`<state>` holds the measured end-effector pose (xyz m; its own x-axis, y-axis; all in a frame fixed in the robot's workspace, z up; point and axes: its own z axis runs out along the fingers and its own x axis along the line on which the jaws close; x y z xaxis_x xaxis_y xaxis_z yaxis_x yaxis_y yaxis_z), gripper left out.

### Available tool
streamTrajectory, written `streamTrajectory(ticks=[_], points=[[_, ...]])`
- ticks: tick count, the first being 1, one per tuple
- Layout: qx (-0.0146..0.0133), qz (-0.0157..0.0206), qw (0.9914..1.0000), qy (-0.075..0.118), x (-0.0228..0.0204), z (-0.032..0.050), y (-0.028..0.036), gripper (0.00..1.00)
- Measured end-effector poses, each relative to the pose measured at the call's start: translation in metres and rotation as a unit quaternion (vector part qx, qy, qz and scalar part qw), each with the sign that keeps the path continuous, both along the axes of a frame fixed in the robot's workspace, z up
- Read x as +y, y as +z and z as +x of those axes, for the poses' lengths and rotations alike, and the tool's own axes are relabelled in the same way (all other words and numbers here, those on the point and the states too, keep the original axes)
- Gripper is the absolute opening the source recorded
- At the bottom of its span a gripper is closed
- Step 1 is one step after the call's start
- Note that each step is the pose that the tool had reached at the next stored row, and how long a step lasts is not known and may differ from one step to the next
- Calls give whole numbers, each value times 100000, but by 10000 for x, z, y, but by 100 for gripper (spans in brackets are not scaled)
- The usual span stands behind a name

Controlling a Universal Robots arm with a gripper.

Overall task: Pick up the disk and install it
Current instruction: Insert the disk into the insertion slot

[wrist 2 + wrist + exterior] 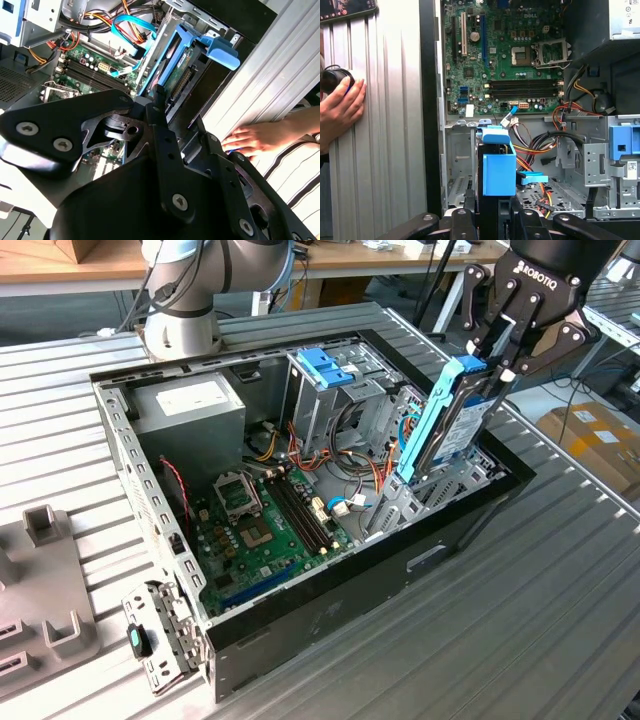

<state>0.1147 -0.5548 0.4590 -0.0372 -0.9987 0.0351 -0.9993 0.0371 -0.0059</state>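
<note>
Gripper (pixel 505 365) clamps the disk (pixel 465 422) tilted at the bay (pixel 440 490), cables (pixel 378 475) crowding alongside.

Robotics lab/workshop: open PC case (pixel 330 615) on ribbed aluminium bench (pixel 500 640), wooden worktables (pixel 40 270) behind case, cardboard box (pixel 590 435) beside.

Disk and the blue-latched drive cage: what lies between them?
In the exterior view, tangled orange, blue and grey cables lie between the disk and the drive cage.

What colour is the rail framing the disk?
Light blue; the rail on the disk shows best in the exterior view.
</note>
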Motion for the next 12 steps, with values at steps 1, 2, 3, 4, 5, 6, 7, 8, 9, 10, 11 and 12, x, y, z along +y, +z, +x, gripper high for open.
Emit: streamTrajectory(ticks=[1,2,3,4,5,6,7,8,9,10,11,12], points=[[0,1,100000,1,3,0,0,35],[1,-5,100000,0,4,0,-1,35],[0,-6,100000,-2,5,0,-3,35],[0,-2,100000,-5,5,-1,-8,35],[0,-9,100000,-4,5,0,-12,35],[0,-12,100000,-1,5,0,-17,35],[1,-8,100000,-3,5,0,-21,35],[0,-9,100000,-2,5,0,-28,35],[0,-8,100000,0,5,0,-36,35],[2,-11,100000,0,5,0,-46,35],[2,-6,100000,0,5,0,-54,35],[0,-8,100000,0,5,0,-67,35]])
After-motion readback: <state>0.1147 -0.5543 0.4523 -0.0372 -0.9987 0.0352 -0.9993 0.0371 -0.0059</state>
